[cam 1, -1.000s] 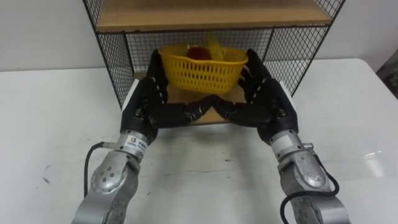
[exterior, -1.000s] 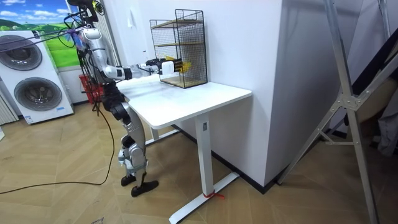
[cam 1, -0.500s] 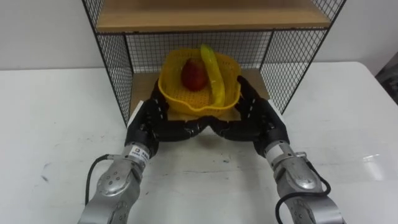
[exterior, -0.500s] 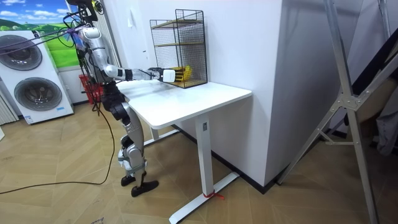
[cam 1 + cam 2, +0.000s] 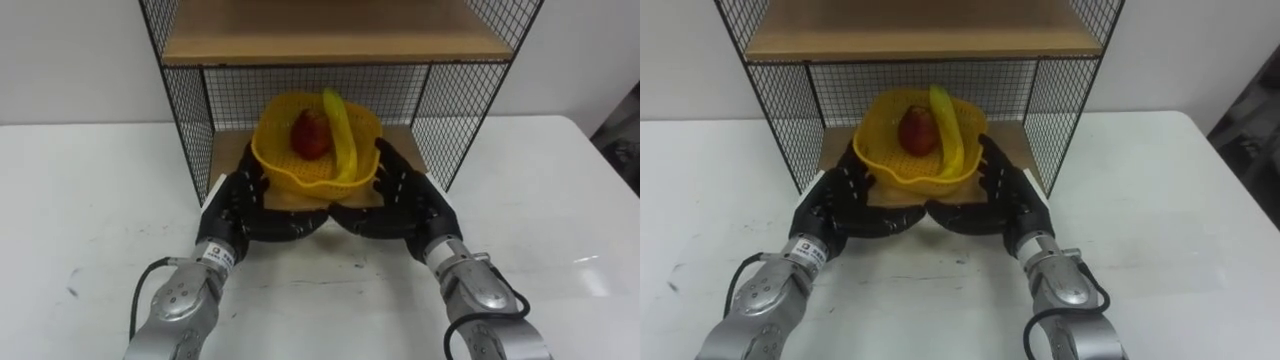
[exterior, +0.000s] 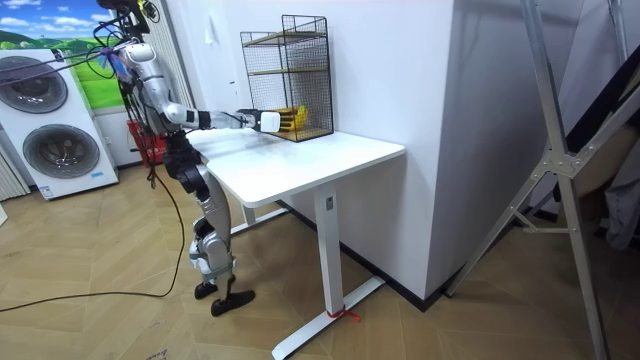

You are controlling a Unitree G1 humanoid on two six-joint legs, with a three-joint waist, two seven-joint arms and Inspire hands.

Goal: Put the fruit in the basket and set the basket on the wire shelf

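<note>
Careful, my left hand point(image 5: 238, 205) at 9 and right hand point(image 5: 402, 200) at 3 cup the basket point(image 5: 300, 172), fingers straight, so uneven withdrawal could drag it off the wire shelf point(image 5: 448, 110)

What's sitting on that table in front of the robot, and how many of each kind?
banana: 1
red apple: 1
yellow basket: 1
wire shelf: 1
Total: 4
</note>
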